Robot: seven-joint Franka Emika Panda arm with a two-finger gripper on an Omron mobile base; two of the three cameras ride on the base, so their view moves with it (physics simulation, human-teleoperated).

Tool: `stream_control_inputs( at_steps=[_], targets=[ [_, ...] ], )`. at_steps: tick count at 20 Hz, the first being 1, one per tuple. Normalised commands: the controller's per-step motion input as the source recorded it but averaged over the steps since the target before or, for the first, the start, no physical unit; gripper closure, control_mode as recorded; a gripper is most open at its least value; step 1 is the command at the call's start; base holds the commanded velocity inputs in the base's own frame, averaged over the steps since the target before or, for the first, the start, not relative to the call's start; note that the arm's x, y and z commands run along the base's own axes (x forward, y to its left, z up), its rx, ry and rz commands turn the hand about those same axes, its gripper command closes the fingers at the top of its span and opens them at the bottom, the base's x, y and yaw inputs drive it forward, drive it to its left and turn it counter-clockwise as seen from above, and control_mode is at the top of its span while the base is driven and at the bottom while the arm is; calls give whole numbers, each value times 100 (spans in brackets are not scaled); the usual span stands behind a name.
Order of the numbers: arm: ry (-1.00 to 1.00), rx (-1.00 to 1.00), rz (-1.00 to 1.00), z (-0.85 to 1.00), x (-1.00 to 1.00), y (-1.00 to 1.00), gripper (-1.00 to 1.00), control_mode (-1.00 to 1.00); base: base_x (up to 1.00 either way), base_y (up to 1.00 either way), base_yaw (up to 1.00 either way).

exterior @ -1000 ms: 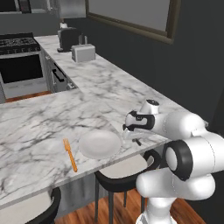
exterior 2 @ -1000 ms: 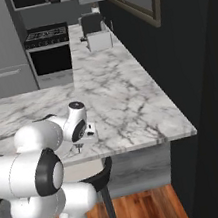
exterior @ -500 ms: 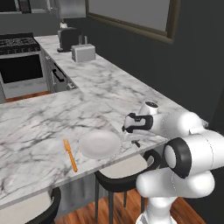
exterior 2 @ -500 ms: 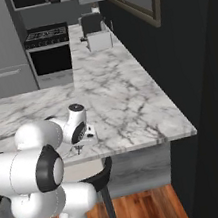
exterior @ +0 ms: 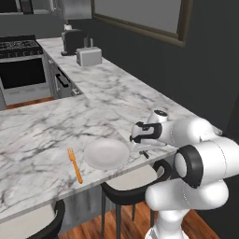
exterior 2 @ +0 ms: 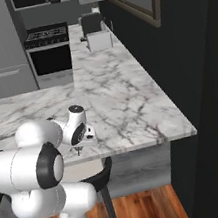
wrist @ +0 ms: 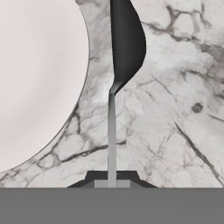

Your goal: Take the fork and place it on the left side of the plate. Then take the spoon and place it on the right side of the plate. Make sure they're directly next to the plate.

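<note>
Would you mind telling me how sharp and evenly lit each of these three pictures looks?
Left base view: soft, even light, faint shadow under the plate, fork crisp. Right base view: the right third falls into near-black wall; the counter stays bright. Hand view: slightly soft; the spoon held in the hand reads sharp-edged, its bowl almost black.

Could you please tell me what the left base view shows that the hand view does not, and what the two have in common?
Left base view alone: the orange fork lying left of the plate on the marble counter, and a toaster far back. Hand view alone: the dark spoon with its handle running down into the shut gripper, its bowl just beside the plate's rim. Shared: plate, marble counter, gripper.
</note>
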Motion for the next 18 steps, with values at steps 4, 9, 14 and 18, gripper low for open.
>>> stream_control_inputs(
  at_steps=[4, 9, 14, 18],
  targets=[
    [1, 0, 0, -5, 8, 0, 100, -100, 0, 0, 0],
    [0, 0, 0, -10, 10, 0, 100, -100, 0, 0, 0],
    [0, 0, 0, -11, 10, 0, 100, -100, 0, 0, 0],
    [0, 0, 0, -13, 7, 3, 100, -100, 0, 0, 0]
  ],
)
